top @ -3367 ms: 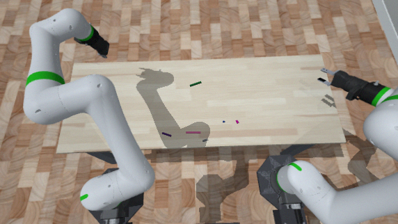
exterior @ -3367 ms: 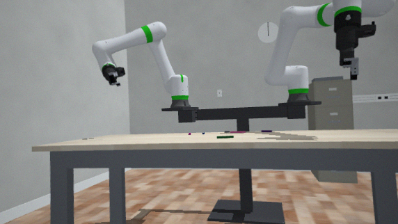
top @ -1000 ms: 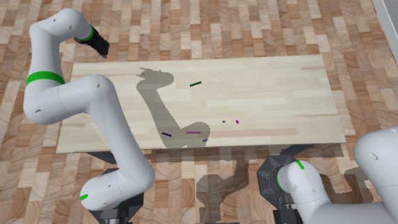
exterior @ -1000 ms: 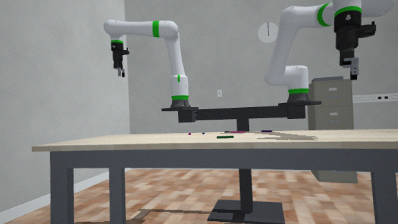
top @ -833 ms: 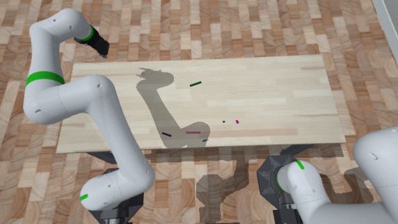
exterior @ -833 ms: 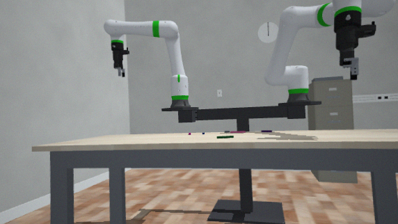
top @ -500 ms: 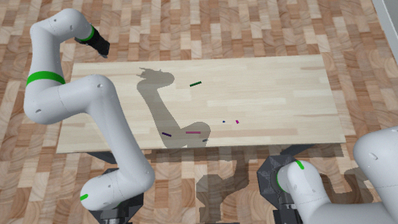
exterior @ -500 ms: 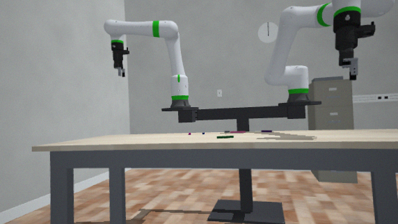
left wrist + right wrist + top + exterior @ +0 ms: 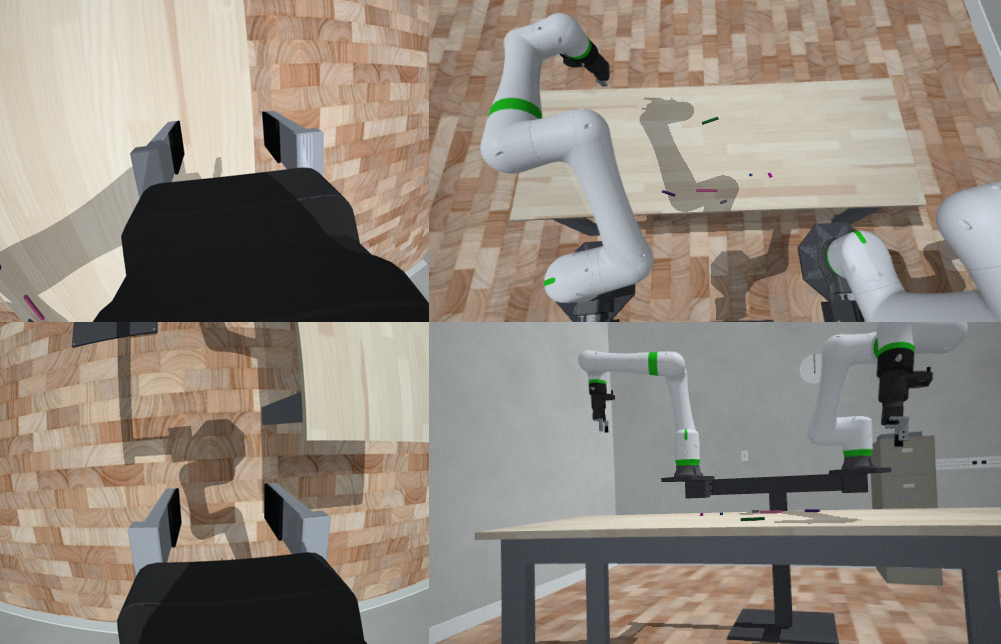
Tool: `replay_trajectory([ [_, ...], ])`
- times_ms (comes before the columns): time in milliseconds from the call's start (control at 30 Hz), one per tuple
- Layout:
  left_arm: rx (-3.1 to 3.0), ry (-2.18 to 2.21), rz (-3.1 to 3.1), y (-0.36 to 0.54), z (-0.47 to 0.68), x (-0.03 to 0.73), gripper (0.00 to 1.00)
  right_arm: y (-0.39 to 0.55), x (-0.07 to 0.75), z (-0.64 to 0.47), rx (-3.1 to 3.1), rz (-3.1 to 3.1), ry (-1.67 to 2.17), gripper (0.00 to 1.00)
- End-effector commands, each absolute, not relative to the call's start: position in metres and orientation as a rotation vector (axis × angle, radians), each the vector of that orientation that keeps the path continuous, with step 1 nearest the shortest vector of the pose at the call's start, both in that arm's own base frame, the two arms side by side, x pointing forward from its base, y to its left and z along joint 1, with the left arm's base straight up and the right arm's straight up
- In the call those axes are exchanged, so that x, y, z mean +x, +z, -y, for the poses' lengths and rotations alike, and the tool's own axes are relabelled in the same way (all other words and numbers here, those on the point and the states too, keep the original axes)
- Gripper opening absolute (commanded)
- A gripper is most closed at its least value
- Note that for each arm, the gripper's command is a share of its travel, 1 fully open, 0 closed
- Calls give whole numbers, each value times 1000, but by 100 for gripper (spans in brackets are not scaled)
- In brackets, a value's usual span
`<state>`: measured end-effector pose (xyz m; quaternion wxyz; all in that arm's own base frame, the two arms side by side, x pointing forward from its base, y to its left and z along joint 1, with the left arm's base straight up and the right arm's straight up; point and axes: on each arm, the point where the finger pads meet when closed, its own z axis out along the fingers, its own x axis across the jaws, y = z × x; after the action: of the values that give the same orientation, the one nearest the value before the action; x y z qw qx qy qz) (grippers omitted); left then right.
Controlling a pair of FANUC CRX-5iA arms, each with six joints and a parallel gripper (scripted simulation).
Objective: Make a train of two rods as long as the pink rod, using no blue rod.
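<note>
Grey filing cabinet (image 9: pixel 906 522), white-skirted walls (image 9: pixel 519 422).

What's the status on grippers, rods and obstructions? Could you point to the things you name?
Left gripper (image 9: pixel 602 83) (image 9: pixel 900 442) (image 9: pixel 223 142) open, empty. Right gripper (image 9: pixel 603 428) (image 9: pixel 222 515) open, empty. Purple rod (image 9: pixel 668 193) (image 9: pixel 812 510) and grey rod (image 9: pixel 723 202) (image 9: pixel 755 511) apart, no train. Pink rod (image 9: pixel 706 190) (image 9: pixel 771 511) (image 9: pixel 34 307) between them.

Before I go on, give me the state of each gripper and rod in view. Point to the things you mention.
left gripper (image 9: pixel 602 82) (image 9: pixel 899 439) (image 9: pixel 223 144): open, empty
right gripper (image 9: pixel 604 426) (image 9: pixel 221 515): open, empty
green rod (image 9: pixel 710 120) (image 9: pixel 752 519): flat, apart
purple rod (image 9: pixel 668 193) (image 9: pixel 812 510) (image 9: pixel 0 266): flat, apart
pink rod (image 9: pixel 706 190) (image 9: pixel 771 511) (image 9: pixel 34 307): flat, apart
grey rod (image 9: pixel 723 202) (image 9: pixel 755 511) (image 9: pixel 30 321): flat, apart
magenta rod (image 9: pixel 770 175) (image 9: pixel 701 514): on the table, apart
blue rod (image 9: pixel 750 175) (image 9: pixel 721 513): on the table, apart
</note>
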<state>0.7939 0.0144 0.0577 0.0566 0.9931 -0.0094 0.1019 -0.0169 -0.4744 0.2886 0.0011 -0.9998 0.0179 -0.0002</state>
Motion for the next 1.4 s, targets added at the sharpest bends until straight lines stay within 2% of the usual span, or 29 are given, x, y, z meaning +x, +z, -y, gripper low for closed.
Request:
replay_trajectory([
  [0,3006,276,-109,51,27,791,100,290,-17,475,-3141,-56,0,100],
  [1367,2846,59,-1000,-10,304,700,100,290,-17,475,-3141,-56,0,100],
])
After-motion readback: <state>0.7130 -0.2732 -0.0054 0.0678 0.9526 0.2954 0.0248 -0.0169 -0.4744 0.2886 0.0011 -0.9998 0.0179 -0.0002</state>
